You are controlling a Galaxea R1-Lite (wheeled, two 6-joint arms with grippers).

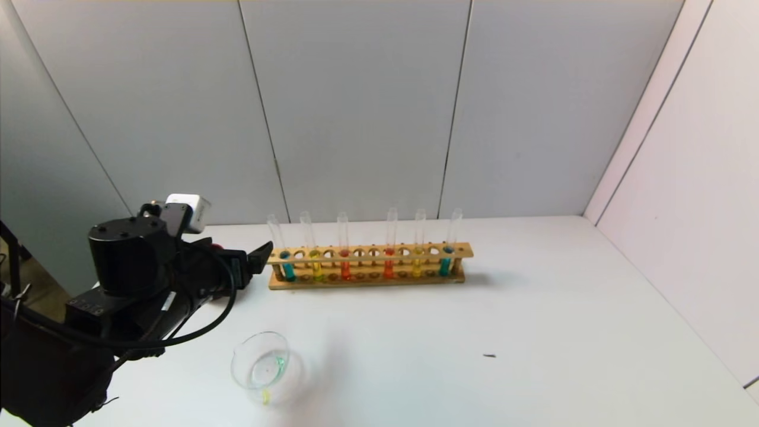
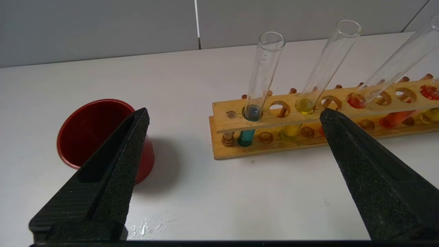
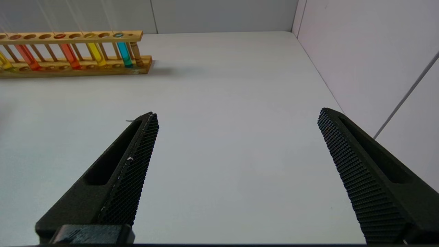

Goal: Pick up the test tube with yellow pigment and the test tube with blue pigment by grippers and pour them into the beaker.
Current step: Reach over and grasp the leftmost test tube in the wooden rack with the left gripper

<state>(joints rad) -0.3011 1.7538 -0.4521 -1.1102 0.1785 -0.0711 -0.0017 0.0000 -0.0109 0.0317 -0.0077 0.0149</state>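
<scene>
A wooden rack [image 1: 367,279] stands at the back of the table with several upright tubes. At its left end is a test tube with blue pigment [image 1: 287,268], and beside it a test tube with yellow pigment [image 1: 316,270]. A second yellow tube [image 1: 417,267] and a second blue tube [image 1: 445,264] stand at the right end. My left gripper [image 1: 256,261] hovers just left of the rack, open and empty. In the left wrist view the gripper [image 2: 234,115] faces the blue tube [image 2: 262,72] and the yellow tube [image 2: 325,65]. The beaker [image 1: 261,365] sits in front. My right gripper [image 3: 236,115] is open over bare table.
A dark red cup [image 2: 89,133] stands left of the rack, behind my left finger. Orange [image 1: 345,270] and red [image 1: 388,268] tubes fill the rack's middle. A small wet patch [image 2: 147,223] lies under the left gripper. Walls close the back and right [image 1: 682,178].
</scene>
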